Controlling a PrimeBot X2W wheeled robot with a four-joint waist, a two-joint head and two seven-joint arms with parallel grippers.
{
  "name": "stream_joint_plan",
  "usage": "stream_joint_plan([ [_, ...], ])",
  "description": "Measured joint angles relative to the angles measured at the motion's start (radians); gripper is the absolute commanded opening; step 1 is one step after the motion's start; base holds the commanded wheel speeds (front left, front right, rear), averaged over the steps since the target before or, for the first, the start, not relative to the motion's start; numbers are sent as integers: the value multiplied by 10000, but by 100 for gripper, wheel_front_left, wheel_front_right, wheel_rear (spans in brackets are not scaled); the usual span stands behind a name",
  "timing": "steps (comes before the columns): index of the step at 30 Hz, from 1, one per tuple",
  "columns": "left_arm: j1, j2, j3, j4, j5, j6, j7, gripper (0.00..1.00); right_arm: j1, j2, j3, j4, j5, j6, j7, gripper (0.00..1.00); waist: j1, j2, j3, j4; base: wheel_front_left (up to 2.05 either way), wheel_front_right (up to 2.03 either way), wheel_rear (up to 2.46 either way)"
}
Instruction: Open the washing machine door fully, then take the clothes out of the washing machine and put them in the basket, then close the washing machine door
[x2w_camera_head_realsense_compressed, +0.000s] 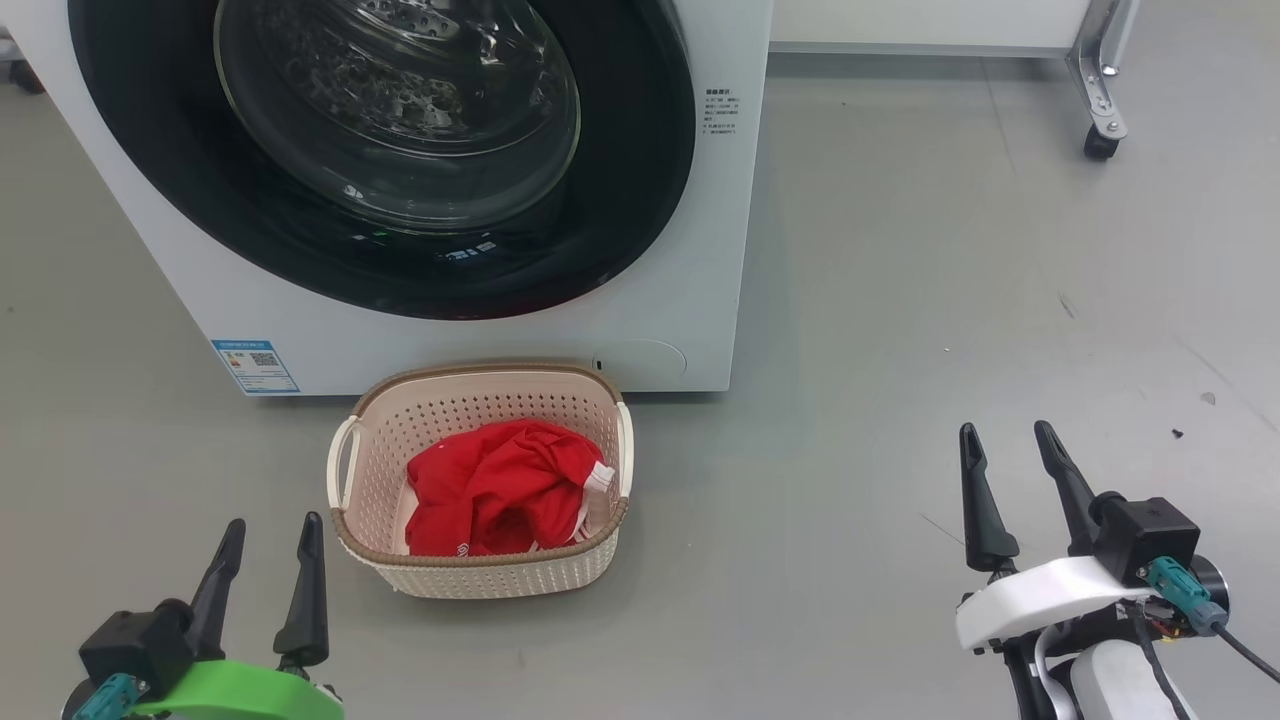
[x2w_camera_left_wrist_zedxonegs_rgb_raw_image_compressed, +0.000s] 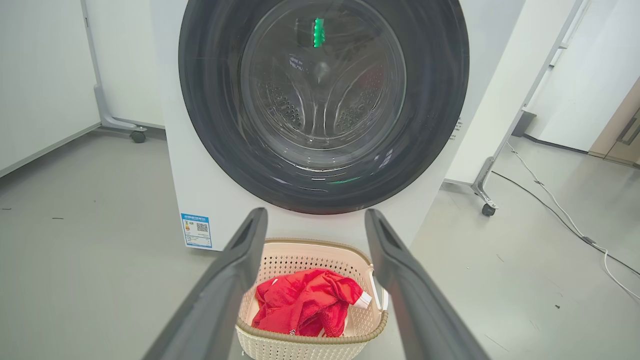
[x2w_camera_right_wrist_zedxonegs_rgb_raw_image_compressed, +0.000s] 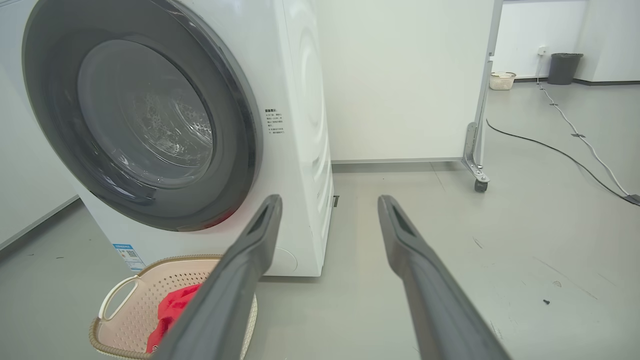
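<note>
**Head view.** The clothes (x2w_camera_head_realsense_compressed: 495, 490), red fabric with a white-trimmed edge, lie bunched inside the basket (x2w_camera_head_realsense_compressed: 480, 372). The basket is cream and perforated, with a brown rim and 2 side handles. It stands upright on the grey floor (x2w_camera_head_realsense_compressed: 900, 400), just in front of the lower front panel of the washing machine (x2w_camera_head_realsense_compressed: 700, 300). The washing machine door (x2w_camera_head_realsense_compressed: 390, 130) sits shut, flush against the white front; the perforated steel drum shows through its clear glass bowl. A blue label (x2w_camera_head_realsense_compressed: 256, 366) is stuck on the panel's lower left corner. A caster (x2w_camera_head_realsense_compressed: 1100, 140) of a wheeled metal frame stands on the floor to the right of the machine.

**Left jaws.** These lie at the lower left of the head view, just beside the basket's near left corner without touching it. The 2 dark fingers (x2w_camera_head_realsense_compressed: 308, 580) stand apart with nothing between them. In the left wrist view they frame the basket and the clothes, with the shut door above.

**Right jaws.** These lie at the lower right of the head view, well apart from the basket, over bare floor. Their 2 fingers (x2w_camera_head_realsense_compressed: 980, 500) are likewise spread and hold nothing. The right wrist view shows the machine obliquely, and cables (x2w_camera_right_wrist_zedxonegs_rgb_raw_image_compressed: 550, 147) trail across the floor beyond.
</note>
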Motion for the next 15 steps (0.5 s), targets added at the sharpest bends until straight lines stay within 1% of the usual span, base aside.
stream_joint_plan([
  [11,8,48,-155,-44,-217,0,0,100,28,38,-13,-21,-2,12,0,100,0,0,-19,-5,0,0,0],
  [12,9,71,-228,-69,-268,0,0,0,29,40,-15,-23,-4,12,0,0,0,0,-18,-5,0,0,0],
  [15,34,-65,-326,159,-263,2,44,0,109,107,4,209,-4,12,12,0,0,0,-18,-5,0,0,0],
])
